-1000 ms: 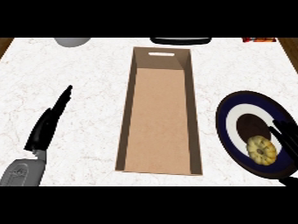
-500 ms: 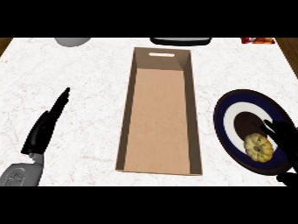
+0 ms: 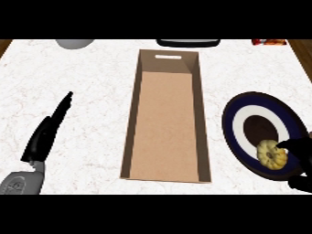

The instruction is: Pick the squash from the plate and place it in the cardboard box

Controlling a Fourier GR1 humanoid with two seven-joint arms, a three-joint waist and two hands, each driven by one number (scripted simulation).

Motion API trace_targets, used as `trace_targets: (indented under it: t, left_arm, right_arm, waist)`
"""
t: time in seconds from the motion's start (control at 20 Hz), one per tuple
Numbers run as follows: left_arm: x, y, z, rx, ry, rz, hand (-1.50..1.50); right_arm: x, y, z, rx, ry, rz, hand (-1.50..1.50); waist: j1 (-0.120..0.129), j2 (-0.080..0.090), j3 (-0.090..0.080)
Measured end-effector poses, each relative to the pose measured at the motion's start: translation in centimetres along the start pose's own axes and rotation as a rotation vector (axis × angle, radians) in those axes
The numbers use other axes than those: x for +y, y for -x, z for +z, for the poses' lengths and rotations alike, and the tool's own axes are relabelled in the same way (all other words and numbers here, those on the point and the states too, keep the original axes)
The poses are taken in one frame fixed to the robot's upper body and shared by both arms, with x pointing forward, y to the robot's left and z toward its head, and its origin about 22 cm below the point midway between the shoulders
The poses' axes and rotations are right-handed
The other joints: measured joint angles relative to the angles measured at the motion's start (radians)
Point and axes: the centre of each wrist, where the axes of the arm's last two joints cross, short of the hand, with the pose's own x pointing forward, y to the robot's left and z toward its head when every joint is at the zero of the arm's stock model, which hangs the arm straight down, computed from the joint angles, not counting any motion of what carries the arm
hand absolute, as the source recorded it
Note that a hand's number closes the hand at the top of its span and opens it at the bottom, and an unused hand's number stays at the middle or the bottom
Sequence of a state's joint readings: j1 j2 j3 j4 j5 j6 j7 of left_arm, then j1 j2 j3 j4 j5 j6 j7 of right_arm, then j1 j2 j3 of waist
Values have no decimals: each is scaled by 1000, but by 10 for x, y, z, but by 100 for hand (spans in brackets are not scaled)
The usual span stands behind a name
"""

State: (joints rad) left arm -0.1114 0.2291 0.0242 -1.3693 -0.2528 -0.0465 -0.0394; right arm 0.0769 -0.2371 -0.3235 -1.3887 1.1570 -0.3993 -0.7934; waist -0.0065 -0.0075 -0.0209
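— What colours stand out?
— A tan brown cardboard box (image 3: 164,123) on a white table (image 3: 84,91) veined faintly with pink; a plate (image 3: 243,132) ringed dark navy, then white, with a dark brown centre.
— And the squash (image 3: 272,154)?
— Pale yellow, ribbed in darker ochre lines. Both robot hands are black, right robot hand (image 3: 311,157) and left robot hand (image 3: 47,135), the left forearm (image 3: 19,182) grey.

Right hand (image 3: 308,153) curls against a yellow squash (image 3: 271,154) on a dark plate (image 3: 234,119); an open cardboard box (image 3: 165,123) sits beside it.
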Motion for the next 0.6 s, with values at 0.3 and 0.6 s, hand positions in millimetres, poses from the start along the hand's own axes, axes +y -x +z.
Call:
trace_targets:
  t: [0.3,0.6]
  left_arm:
    - [2,-1,-7,4,3,1,0]
    - [-5,-10,-13,-27,35,0,0]
  right_arm:
    - [3,-16,1,2,77,23,150]
    - [11,-61,-17,-58,-80,51,150]
  waist:
    - [-7,0,0]
    - [37,9,-30]
